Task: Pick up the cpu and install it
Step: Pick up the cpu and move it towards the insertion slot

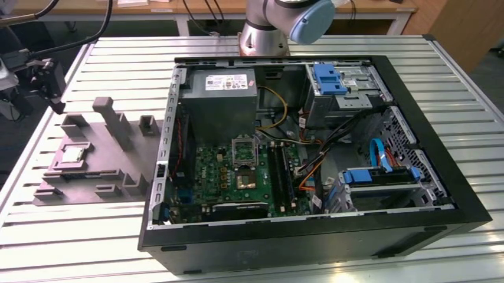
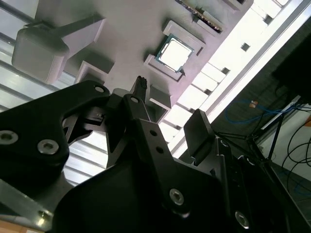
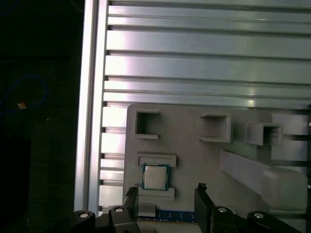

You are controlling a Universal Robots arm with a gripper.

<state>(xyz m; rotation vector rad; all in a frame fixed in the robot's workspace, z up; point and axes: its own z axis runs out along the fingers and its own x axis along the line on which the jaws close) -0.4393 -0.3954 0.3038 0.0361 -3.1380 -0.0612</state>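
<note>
The cpu is a small silvery square chip lying flat in a pocket of the grey moulded tray, at the exterior view's left. Both wrist views look down on the cpu in that pocket. My gripper hangs above the tray's far end, well clear of the chip. In both wrist views the gripper is open, its black fingers spread with nothing between them. The green circuit board with its metal socket frame lies inside the open computer case.
The black computer case lies open on the slatted aluminium table, holding a power supply, cables and blue drive brackets. Raised plastic blocks stand on the tray near the chip. The arm's base stands behind the case.
</note>
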